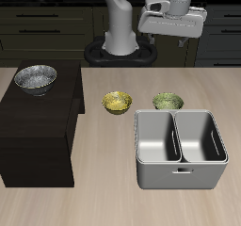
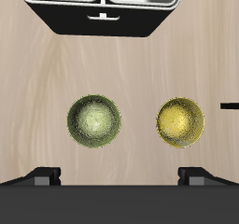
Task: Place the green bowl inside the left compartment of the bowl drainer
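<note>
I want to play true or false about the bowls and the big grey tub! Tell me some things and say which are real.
1. The green bowl sits on the table just behind the bowl drainer. True.
2. The left compartment already has a bowl in it. False: both compartments look empty.
3. The gripper is holding the green bowl. False: it hangs high above the table with nothing in it.
4. A yellow bowl sits beside the green bowl, not touching it. True.
5. The silver bowl sits inside the drainer. False: it rests on the dark cabinet.
</note>
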Tool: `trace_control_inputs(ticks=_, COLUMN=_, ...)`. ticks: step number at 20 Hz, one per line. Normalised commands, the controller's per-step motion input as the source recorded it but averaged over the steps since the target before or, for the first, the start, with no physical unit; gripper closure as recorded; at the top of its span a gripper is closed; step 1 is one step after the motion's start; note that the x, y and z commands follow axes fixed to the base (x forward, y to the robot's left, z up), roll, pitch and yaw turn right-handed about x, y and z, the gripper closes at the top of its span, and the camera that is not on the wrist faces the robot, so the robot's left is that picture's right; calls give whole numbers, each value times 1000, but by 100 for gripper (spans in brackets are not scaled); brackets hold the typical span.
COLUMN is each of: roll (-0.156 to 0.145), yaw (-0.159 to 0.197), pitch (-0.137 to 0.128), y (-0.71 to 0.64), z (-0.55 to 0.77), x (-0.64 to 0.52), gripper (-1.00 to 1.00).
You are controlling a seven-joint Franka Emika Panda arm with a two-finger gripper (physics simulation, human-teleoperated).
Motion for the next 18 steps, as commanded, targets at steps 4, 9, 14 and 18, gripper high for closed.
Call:
trace_control_inputs(ticks=4, roll=-65, yaw=7, pitch=-69, y=-50, z=-108, x=100, gripper=-100)
trace_control_inputs(ticks=9, roll=4, yaw=-35, pitch=30, y=109, z=-364, x=17, gripper=-100)
trace_control_inputs(ticks=14, roll=24, yaw=-1, pitch=16, y=126, z=-264, x=-65, gripper=-100)
trace_control_inputs(ticks=18, roll=4, yaw=-3, pitch=6, y=66, z=-233, x=-27, gripper=-100)
